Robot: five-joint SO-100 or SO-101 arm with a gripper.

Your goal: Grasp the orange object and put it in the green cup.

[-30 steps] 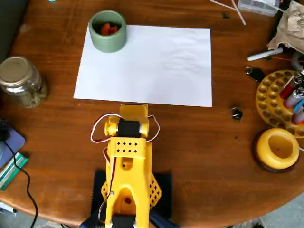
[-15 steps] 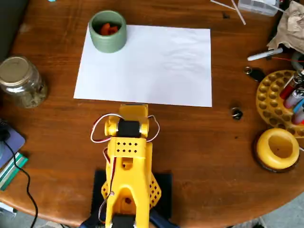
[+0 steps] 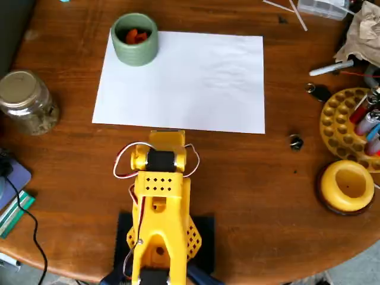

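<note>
A: Since the arm [image 3: 159,202] is folded back over its base in the overhead view, the hand is hidden under the yellow body. Cannot tell if it's open or closed.

B: Anything held?

A: Nothing visible. Arm's front end sits just below the near edge of the white paper sheet [image 3: 190,83], red and white wires looping at both sides.

B: Where's the orange object?

A: Orange object [image 3: 136,35] is inside the green cup [image 3: 135,40], lying on the dark bottom. Well apart from the arm.

B: Cup position?

A: Upright, on the sheet's top left corner, overlapping its edge. Rest of the sheet is bare.

B: Around it?

A: Wooden tabletop [image 3: 249,172]. Left of the sheet: 1 glass jar [image 3: 27,101] with a metal lid, standing. Lower left edge: a black cable [image 3: 24,219] over some flat items, partly cut off.

B: Right side?

A: Yellow ring-shaped dish [image 3: 347,186] near the right edge. Above it a yellow perforated holder [image 3: 344,124] with pens in it. A small dark metal part [image 3: 295,142] lies between holder and sheet. Top right: crumpled brown paper [image 3: 362,35] and a white marker [image 3: 329,69].
</note>
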